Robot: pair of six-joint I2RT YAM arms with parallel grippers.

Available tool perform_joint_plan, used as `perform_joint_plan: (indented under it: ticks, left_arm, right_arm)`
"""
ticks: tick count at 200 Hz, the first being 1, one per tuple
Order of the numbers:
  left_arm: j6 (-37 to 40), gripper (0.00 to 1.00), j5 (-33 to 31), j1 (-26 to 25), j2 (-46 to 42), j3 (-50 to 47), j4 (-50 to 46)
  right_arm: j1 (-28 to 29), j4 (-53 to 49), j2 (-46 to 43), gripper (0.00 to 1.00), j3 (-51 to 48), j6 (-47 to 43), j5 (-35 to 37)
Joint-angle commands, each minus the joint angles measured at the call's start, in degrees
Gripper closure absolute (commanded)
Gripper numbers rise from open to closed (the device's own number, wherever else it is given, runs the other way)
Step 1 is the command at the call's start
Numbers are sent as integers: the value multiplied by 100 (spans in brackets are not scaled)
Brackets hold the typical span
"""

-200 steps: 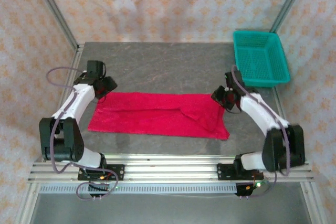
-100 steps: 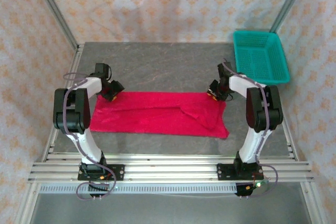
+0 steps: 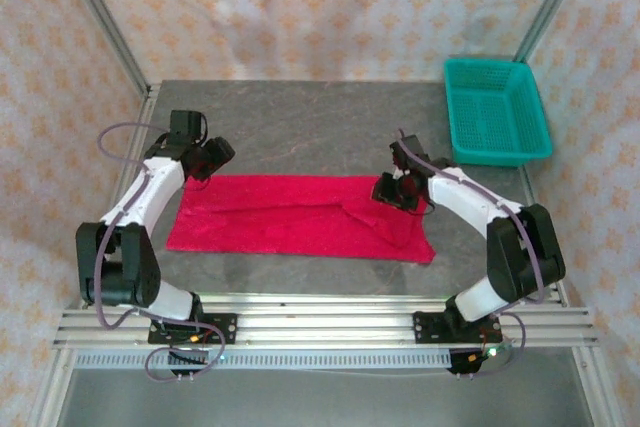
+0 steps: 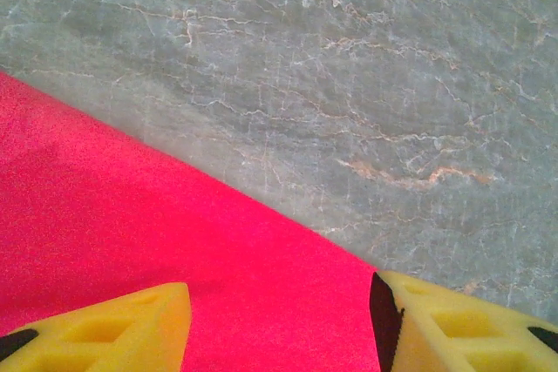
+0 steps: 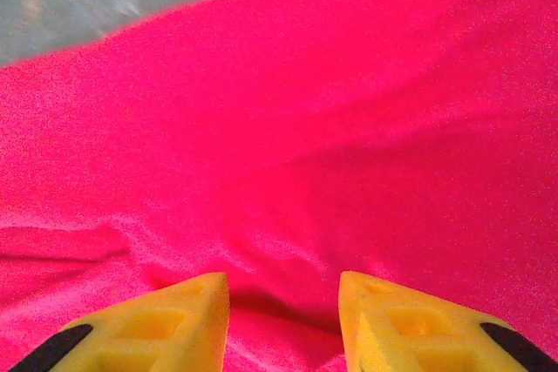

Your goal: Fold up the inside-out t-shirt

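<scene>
- From above: the t-shirt point(image 3: 300, 217) lies as a long red band across the middle of the table point(image 3: 300, 112). It runs left to right, well apart from the teal basket point(image 3: 497, 112) at the far right.
- My left gripper point(image 3: 208, 159) sits at the band's far-left corner. My right gripper point(image 3: 392, 190) hangs over the right part, where a loose flap slants toward the near-right corner.
- Left wrist: my yellow fingers point(image 4: 131, 320) stand spread. The shirt's far edge runs slantwise beneath them, with bare grey table beyond, and nothing is between the pads (no cloth caught).
- Right wrist: my fingers point(image 5: 192, 311) are parted, closer together than the left pair, and straddle a soft ridge of red cloth. I see no cloth clamped, and I cannot tell whether the tips touch it.
- Step in hand, as I judge it: the lengthwise folding looks done, and I am placing the right gripper for the next grasp.
- What the next move calls for: the right gripper should come down on the loose flap, inside the edge, and pinch it, while the left stays up near its corner. Then the right one should lift evenly, so the band does not skew and the slanted flap does not drag.
</scene>
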Motion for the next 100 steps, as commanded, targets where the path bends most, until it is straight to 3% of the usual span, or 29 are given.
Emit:
perform_joint_plan:
  ticks: [1, 87, 100]
  left_arm:
    - [71, 42, -96, -30, -98, -350, -294]
    - [-36, 43, -45, -112, -159, -646, -97]
    - [-48, 43, -50, -116, -159, -656, -87]
  right_arm:
    - [187, -130, -49, 60, -145, -10, 119]
    - [548, -37, 365, 58, -159, 20, 324]
    - [577, -18, 361, 62, -165, 41, 352]
